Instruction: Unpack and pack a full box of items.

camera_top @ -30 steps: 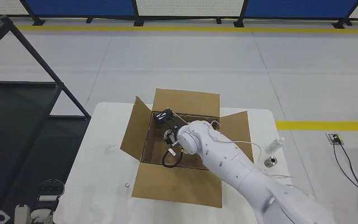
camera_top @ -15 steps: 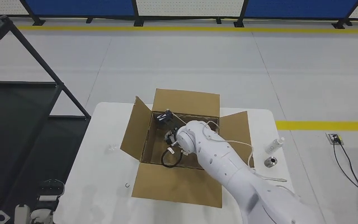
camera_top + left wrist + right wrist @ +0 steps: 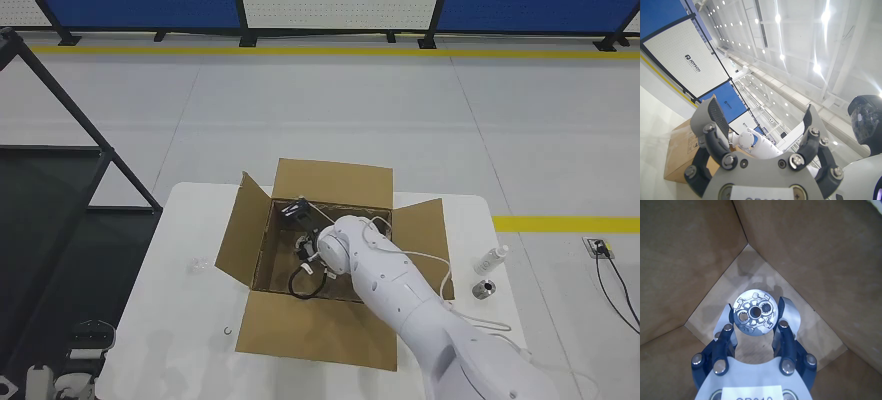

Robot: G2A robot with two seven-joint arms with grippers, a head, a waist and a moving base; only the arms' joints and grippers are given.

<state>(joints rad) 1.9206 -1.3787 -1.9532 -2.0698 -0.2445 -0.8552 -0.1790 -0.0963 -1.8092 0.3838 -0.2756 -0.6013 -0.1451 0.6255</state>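
1. now i am keeping my right gripper (image 3: 755, 307) down inside the cardboard box (image 3: 310, 332), near one bottom corner of it.
2. its two fingers (image 3: 786, 311) are on both sides of a round metal disc (image 3: 755, 318), but this gripper is opening, not clamped on the disc.
3. the disc is showing its flat face with a centre hole and some smaller holes around it, and it is resting on the box floor, with its shadow falling on the cardboard beside it.
4. in the top view my right arm is reaching over the near flap into the box, and the gripper is showing in part, just left of the wrist.
5. the small black item (image 3: 293, 207) in the box close to the far wall is the camera on my right wrist.
6. the box is standing on the white table (image 3: 180, 300) with all four flaps folded outward.
7. my left gripper (image 3: 761, 113) is pointing up toward the ceiling, its fingers are spread wide and are holding nothing.
8. it is staying outside the box, whose outer wall (image 3: 679, 151) is showing behind it.
9. on the table, on the right side of the box, a bottle (image 3: 490, 260) is lying, and just beside it a small round metal part (image 3: 484, 290) is sitting.
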